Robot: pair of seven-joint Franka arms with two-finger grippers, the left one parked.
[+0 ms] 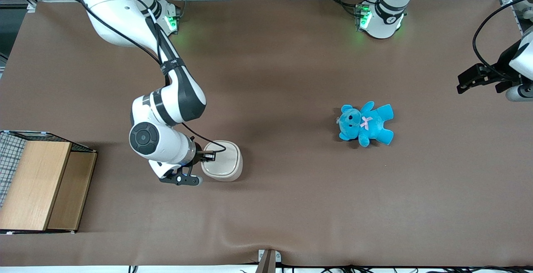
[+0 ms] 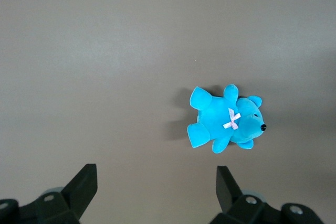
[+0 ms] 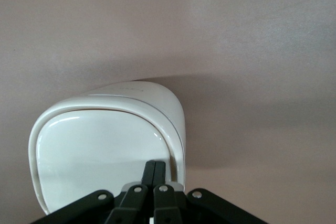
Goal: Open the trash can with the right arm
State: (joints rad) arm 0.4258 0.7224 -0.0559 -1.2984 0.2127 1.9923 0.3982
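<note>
Right arm bent low over table toward working arm's end. Can upright beside wooden box, lid flat, apparently unopened. Gripper pressed together on lid edge; likely risk: slipping off smooth lid, or tipping light can.

Front view overhead, wrist views close, downward

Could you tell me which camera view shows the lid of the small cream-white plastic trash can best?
The right wrist view: the small cream-white plastic trash can takes up its lower left, lid down, shut black gripper over its edge. The front view shows it small; the left wrist view not at all.
</note>
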